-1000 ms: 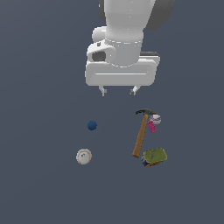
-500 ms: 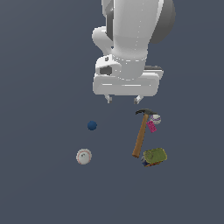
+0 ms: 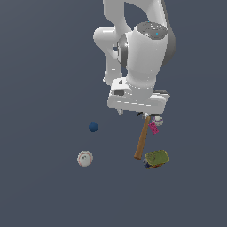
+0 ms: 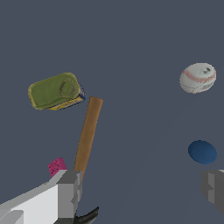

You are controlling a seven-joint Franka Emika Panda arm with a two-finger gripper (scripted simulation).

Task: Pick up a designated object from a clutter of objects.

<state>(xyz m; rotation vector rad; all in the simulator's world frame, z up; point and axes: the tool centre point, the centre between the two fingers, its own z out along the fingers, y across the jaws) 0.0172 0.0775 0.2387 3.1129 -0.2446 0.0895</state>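
Observation:
The claw hammer lies flat; its brown wooden handle (image 3: 142,137) runs toward the green-yellow tin (image 3: 157,158). In the exterior view the dark head is hidden behind my hand. In the wrist view the handle (image 4: 87,135) and a bit of the dark claw (image 4: 85,216) show beside one finger (image 4: 65,192). My gripper (image 3: 134,114) is open and empty, just above the hammer's head end; it also shows in the wrist view (image 4: 140,190). The other finger (image 4: 214,186) is near the blue ball (image 4: 202,152).
A white baseball (image 3: 84,158) and a small blue ball (image 3: 93,127) lie to the exterior view's left of the hammer. A pink piece (image 3: 154,127) and a separate white ball sit beside the hammer's head end. The tin (image 4: 54,91), baseball (image 4: 197,78) and pink piece (image 4: 57,166) show in the wrist view.
My gripper has come down and moved to the exterior view's right, over the hammer's head end, which it now hides. The objects have not moved.

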